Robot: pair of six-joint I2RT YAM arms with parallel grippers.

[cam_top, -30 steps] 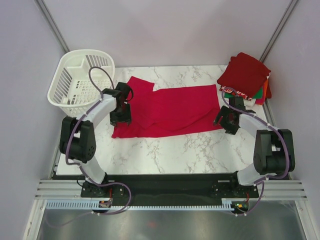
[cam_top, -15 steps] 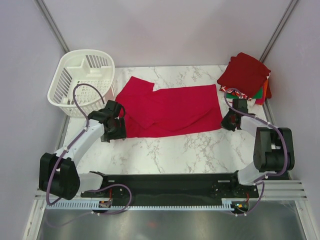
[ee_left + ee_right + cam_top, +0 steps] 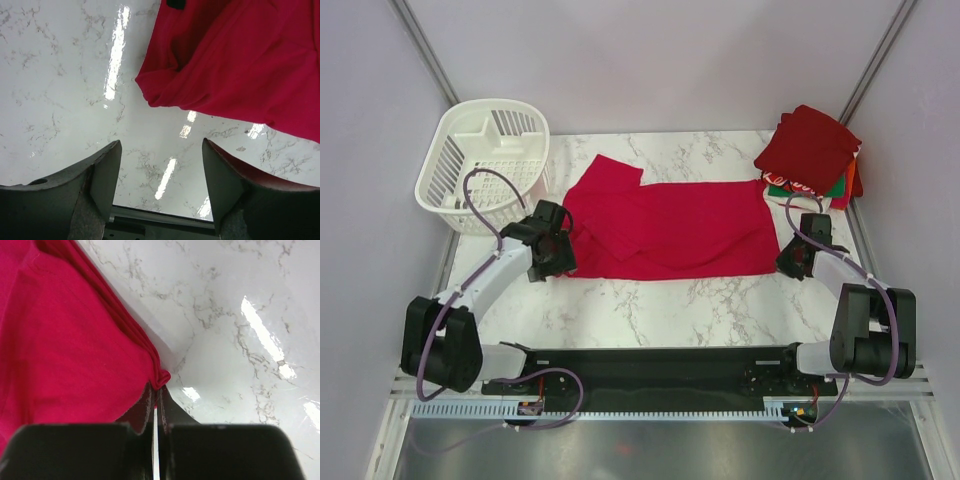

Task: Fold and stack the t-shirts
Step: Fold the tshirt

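Red t-shirt (image 3: 670, 225) lies spread flat across the middle of the marble table (image 3: 670, 300), long side running left to right, with one sleeve sticking out at its far-left corner. Some overlapping folds near the left end; layer count there not readable from above.

Right gripper (image 3: 792, 262) sits at the shirt's near-right corner. Right wrist view: jaws pressed together on a small bunched nub of the red t-shirt (image 3: 65, 340) hem, cloth pinched at the fingertips (image 3: 156, 387). The gripper's own dark body blocks the lower part of that view.

Left gripper (image 3: 556, 255) is at the shirt's near-left corner. From above its fingers are hidden under the wrist, so contact cannot be judged there. Left wrist view: fingers (image 3: 107, 170) spread wide, only bare marble between them; a rounded fold of the shirt (image 3: 240, 60) lies beyond the tips, apart from them. Nothing held. A small dark shape (image 3: 175, 3) at the top edge is cut off, unidentified.

Folded stack (image 3: 810, 150) sits at the far-right corner, with a dark red square on top. Only slivers of green, orange and white show beneath; count unclear. White slatted basket (image 3: 485, 160) stands at the far-left corner, partly overhanging the table edge.
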